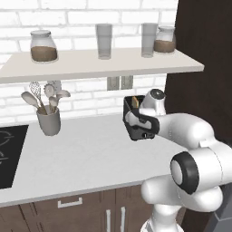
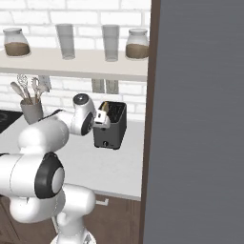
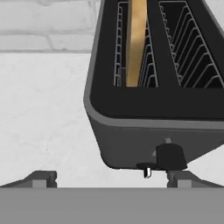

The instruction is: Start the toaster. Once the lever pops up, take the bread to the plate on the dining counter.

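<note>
Grey utensil cup [image 1: 49, 121] on worktop [image 1: 81, 154]; shelf jars [image 1: 43, 46]

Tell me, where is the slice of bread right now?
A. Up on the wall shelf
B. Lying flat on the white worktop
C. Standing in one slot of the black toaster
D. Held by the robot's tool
C: the golden-brown-crusted bread slice stands upright in one slot of the boxy black toaster.
</note>
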